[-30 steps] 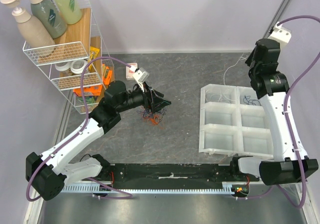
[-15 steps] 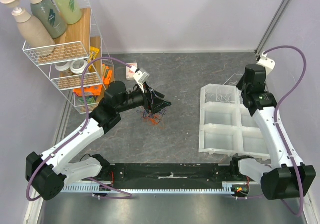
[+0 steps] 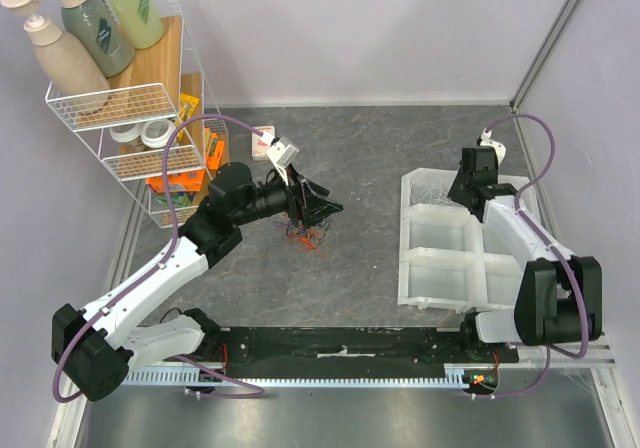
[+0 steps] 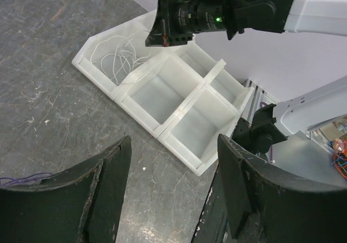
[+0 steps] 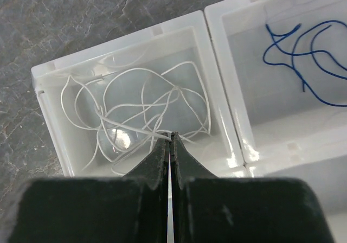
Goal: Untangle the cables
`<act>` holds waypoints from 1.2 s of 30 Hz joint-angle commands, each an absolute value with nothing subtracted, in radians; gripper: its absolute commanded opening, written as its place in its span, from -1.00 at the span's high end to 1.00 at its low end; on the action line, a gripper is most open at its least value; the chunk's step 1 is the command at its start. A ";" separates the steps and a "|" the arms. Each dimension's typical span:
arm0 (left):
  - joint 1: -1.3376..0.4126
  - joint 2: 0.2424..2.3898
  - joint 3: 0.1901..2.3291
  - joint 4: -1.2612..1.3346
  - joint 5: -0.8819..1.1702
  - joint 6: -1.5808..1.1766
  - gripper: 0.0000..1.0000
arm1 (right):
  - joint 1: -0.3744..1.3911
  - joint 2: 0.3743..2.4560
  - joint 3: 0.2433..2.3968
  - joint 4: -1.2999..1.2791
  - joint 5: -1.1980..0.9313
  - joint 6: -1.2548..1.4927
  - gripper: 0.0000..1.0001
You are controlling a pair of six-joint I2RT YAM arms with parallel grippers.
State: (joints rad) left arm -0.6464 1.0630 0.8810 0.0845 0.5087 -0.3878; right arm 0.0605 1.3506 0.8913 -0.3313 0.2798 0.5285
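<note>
Only the right wrist cam shows the right gripper [image 5: 169,136] pinched shut on the white cable [image 5: 135,108] next to the blue cable [image 5: 303,52], while the left gripper [image 4: 173,145] is wide open.

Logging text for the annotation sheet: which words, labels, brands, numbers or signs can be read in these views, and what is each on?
No text is readable in any view.
Label on the dark green pump bottle: print too small to read.
Label on the light green pump bottle: print too small to read.
</note>
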 commanded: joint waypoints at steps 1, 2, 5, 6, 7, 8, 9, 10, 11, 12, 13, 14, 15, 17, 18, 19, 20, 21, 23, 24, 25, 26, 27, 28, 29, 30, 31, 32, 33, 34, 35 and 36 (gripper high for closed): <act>-0.644 1.048 0.877 0.123 0.523 -0.383 -0.41 | 0.054 1.426 0.939 -0.258 0.245 0.496 1.00; -0.644 1.049 0.879 0.123 0.525 -0.383 -0.41 | 0.054 1.455 0.954 -0.259 0.252 0.485 0.99; -0.644 1.049 0.879 0.123 0.525 -0.383 -0.41 | 0.052 1.535 0.997 -0.267 0.285 0.457 0.97; -0.644 1.049 0.877 0.121 0.525 -0.382 -0.41 | 0.051 1.561 1.009 -0.271 0.302 0.451 0.96; -0.646 1.051 0.879 0.121 0.522 -0.382 -0.41 | 0.048 1.583 1.022 -0.273 0.317 0.449 0.96; -0.646 1.049 0.879 0.121 0.522 -0.380 -0.41 | 0.043 1.600 1.034 -0.276 0.336 0.445 0.96; -0.644 1.051 0.879 0.121 0.525 -0.382 -0.41 | 0.040 1.614 1.043 -0.276 0.345 0.433 0.95; -0.644 1.051 0.879 0.121 0.526 -0.382 -0.41 | 0.037 1.626 1.055 -0.276 0.347 0.422 0.93; -0.644 1.051 0.879 0.121 0.525 -0.382 -0.41 | 0.037 1.638 1.068 -0.281 0.333 0.407 0.89; -0.646 1.051 0.879 0.121 0.525 -0.382 -0.41 | 0.038 1.652 1.097 -0.297 0.312 0.388 0.83; -0.646 1.049 0.879 0.120 0.525 -0.380 -0.41 | 0.037 1.663 1.124 -0.339 0.286 0.370 0.72; -0.644 1.049 0.879 0.120 0.523 -0.380 -0.41 | 0.038 1.657 1.135 -0.354 0.270 0.359 0.61; -0.644 1.051 0.879 0.120 0.525 -0.382 -0.40 | 0.038 1.643 1.138 -0.363 0.238 0.345 0.44; -0.644 1.054 0.880 0.121 0.529 -0.385 -0.41 | 0.040 1.588 1.125 -0.364 0.192 0.330 0.24; -0.646 1.054 0.884 0.121 0.535 -0.385 -0.41 | 0.038 1.559 1.114 -0.362 0.177 0.328 0.15; -0.644 1.052 0.882 0.121 0.537 -0.390 -0.41 | 0.040 1.527 1.103 -0.364 0.164 0.328 0.08; -0.644 1.052 0.882 0.121 0.537 -0.390 -0.41 | 0.040 1.494 1.094 -0.370 0.154 0.331 0.01; -0.644 1.052 0.881 0.121 0.537 -0.388 -0.41 | 0.040 1.470 1.082 -0.379 0.141 0.337 -0.07; -0.644 1.051 0.881 0.121 0.534 -0.388 -0.41 | 0.041 1.427 1.063 -0.403 0.132 0.347 -0.16; -0.644 1.052 0.881 0.121 0.534 -0.387 -0.41 | 0.043 1.402 1.052 -0.414 0.129 0.353 -0.19; -0.646 1.054 0.881 0.121 0.537 -0.388 -0.41 | 0.049 1.376 1.039 -0.419 0.121 0.360 -0.21; -0.646 1.052 0.881 0.121 0.535 -0.391 -0.41 | 0.060 1.355 1.026 -0.416 0.112 0.373 -0.22; -0.646 1.052 0.881 0.123 0.535 -0.391 -0.41 | 0.073 1.332 1.011 -0.410 0.095 0.383 -0.22; -0.644 1.055 0.881 0.124 0.535 -0.390 -0.41 | 0.089 1.316 0.999 -0.402 0.075 0.397 -0.22; -0.646 1.055 0.879 0.124 0.535 -0.390 -0.41 | 0.101 1.307 0.988 -0.397 0.058 0.414 -0.21; -0.644 1.055 0.877 0.124 0.531 -0.390 -0.41 | 0.113 1.308 0.976 -0.393 0.043 0.432 -0.18; -0.644 1.058 0.877 0.124 0.531 -0.390 -0.41 | 0.123 1.312 0.960 -0.371 0.019 0.451 -0.11; -0.644 1.060 0.879 0.124 0.532 -0.388 -0.41 | 0.130 1.316 0.945 -0.350 0.003 0.477 -0.03; -0.644 1.061 0.879 0.124 0.535 -0.390 -0.41 | 0.135 1.324 0.924 -0.321 -0.026 0.492 0.03; -0.644 1.062 0.880 0.124 0.538 -0.393 -0.41 | 0.137 1.333 0.910 -0.304 -0.037 0.506 0.10; -0.644 1.062 0.879 0.124 0.538 -0.393 -0.41 | 0.137 1.345 0.902 -0.289 -0.044 0.512 0.15; -0.646 1.062 0.879 0.124 0.538 -0.393 -0.41 | 0.137 1.360 0.902 -0.276 -0.044 0.512 0.19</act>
State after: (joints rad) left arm -0.6464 1.0641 0.8810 0.0845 0.5262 -0.3878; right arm 0.1360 1.3205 0.9348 -0.3477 0.0261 0.4492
